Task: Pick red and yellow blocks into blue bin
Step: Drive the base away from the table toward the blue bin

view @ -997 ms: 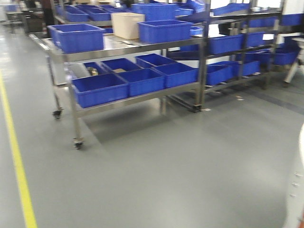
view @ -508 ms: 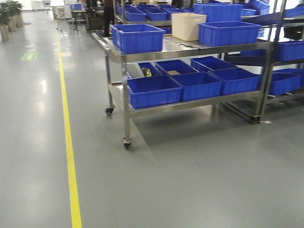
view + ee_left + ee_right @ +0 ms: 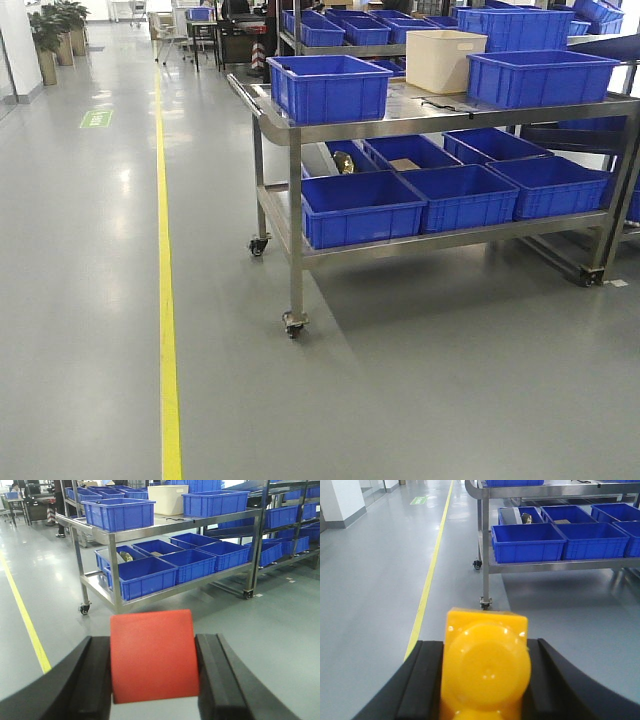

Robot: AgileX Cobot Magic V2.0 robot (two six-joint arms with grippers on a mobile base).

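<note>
A: Drop target?
B: Not in any view. A stainless-steel two-shelf wheeled trolley (image 3: pixel 340 129) stands ahead. Its shelves hold only ribbed straight-sided blue plastic crates (image 3: pixel 362 208), plus a cream plastic tub (image 3: pixel 445 60) on its top shelf. No wide blue bin with a rolled rim.
A: Arms?
B: Both are short of the trolley and loaded. The left gripper (image 3: pixel 153 680) pinches the small plain red cube (image 3: pixel 152 652) flat between its jaws. The right gripper (image 3: pixel 485 690) clamps the yellow studded toy brick (image 3: pixel 485 655) by its sides, studs towards the camera. My read: carry grip, so nothing drops if the base rolls.
</note>
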